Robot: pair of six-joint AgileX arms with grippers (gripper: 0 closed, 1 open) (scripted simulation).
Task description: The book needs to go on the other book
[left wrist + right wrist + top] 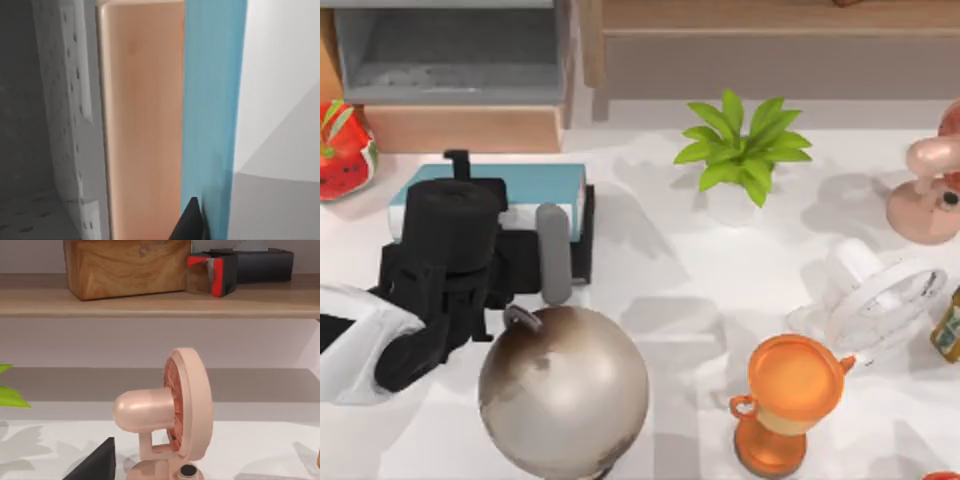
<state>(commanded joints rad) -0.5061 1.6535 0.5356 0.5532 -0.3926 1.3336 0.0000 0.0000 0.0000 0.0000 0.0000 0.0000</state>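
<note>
A: How far along was it?
B: The left gripper [470, 195] sat over the light blue book [535, 183], far left; whether it gripped, I couldn't tell.
A: And the black book [582, 235]?
B: Directly beneath. Letting go remained, I'd judge.

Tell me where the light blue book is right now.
In the top view, the flat light blue book lies at the table's left, on the black book, beneath the left gripper, just behind the grey globe.
</note>
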